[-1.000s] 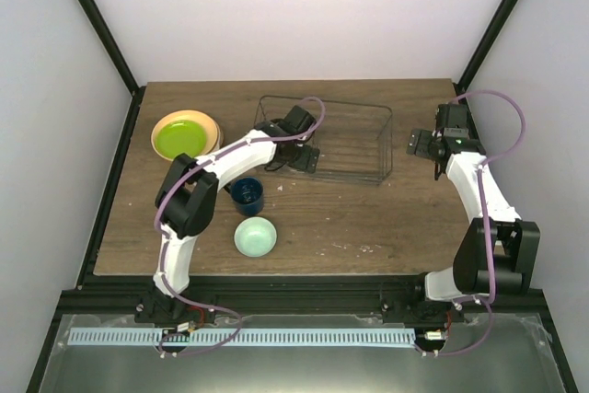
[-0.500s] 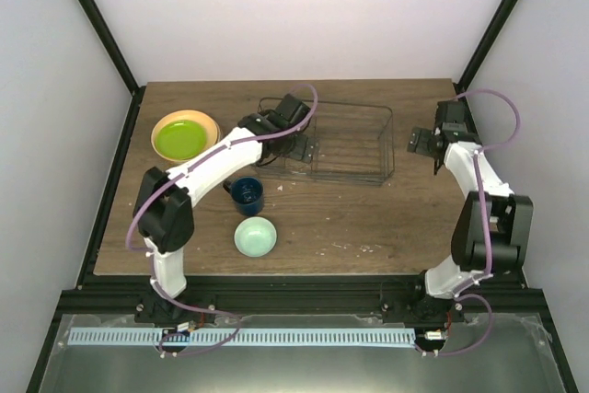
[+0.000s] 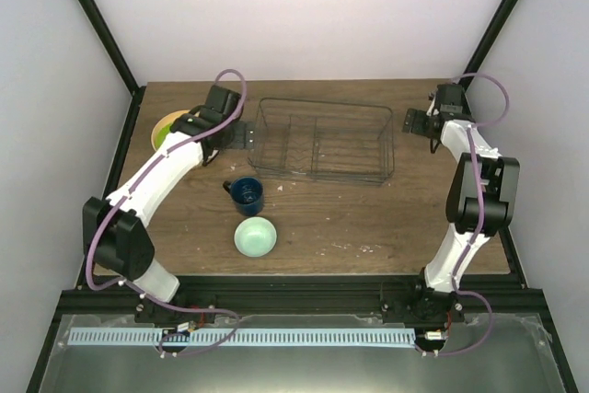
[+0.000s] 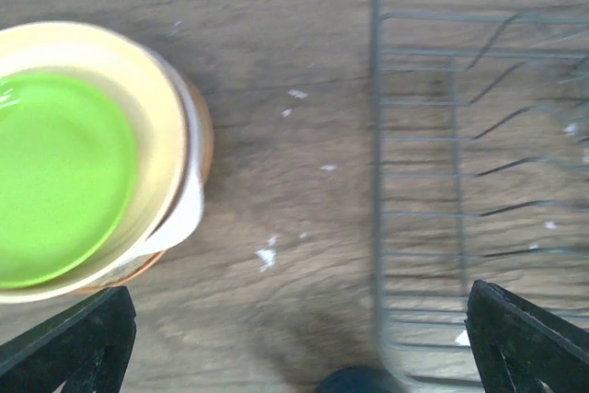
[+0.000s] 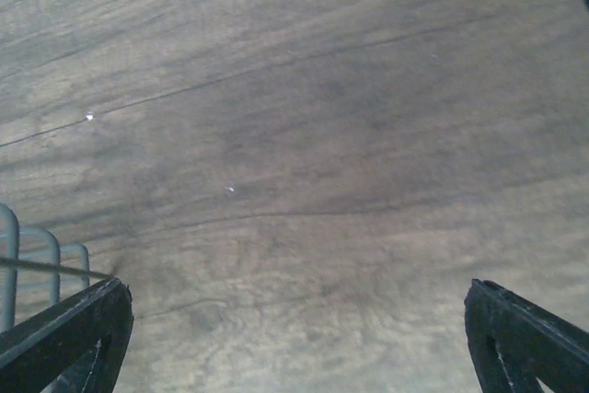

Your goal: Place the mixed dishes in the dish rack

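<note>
Rack (image 3: 322, 140): far middle of the worktop (image 3: 368, 227), long side along the far edge, with every dish outside it.
Plate stack: far-left corner. Green plate (image 4: 55, 177) on top, cream plate (image 4: 161, 112) under it, orange plate (image 4: 204, 131) lowest. Layers plain from the left wrist, mostly covered by the left arm from above.
Mug (image 3: 247, 193): upright, just off the rack's near-left corner. Only a dark sliver at the bottom edge from the left wrist.
Bowl (image 3: 255, 236): mouth up, closer to the near edge than the mug and apart from it. Seen from above only.
Left gripper (image 4: 294, 342): above bare wood between the plate stack and the rack's left end. Jaws spread wide and holding nothing, with one fingertip in each bottom corner of its wrist view.
Right gripper (image 5: 294, 338): far-right corner, beside the rack's right end. Jaws too small to judge from above. Wide apart and holding nothing in its own wrist view, over bare wood, with a bit of rack wire at the left edge.
</note>
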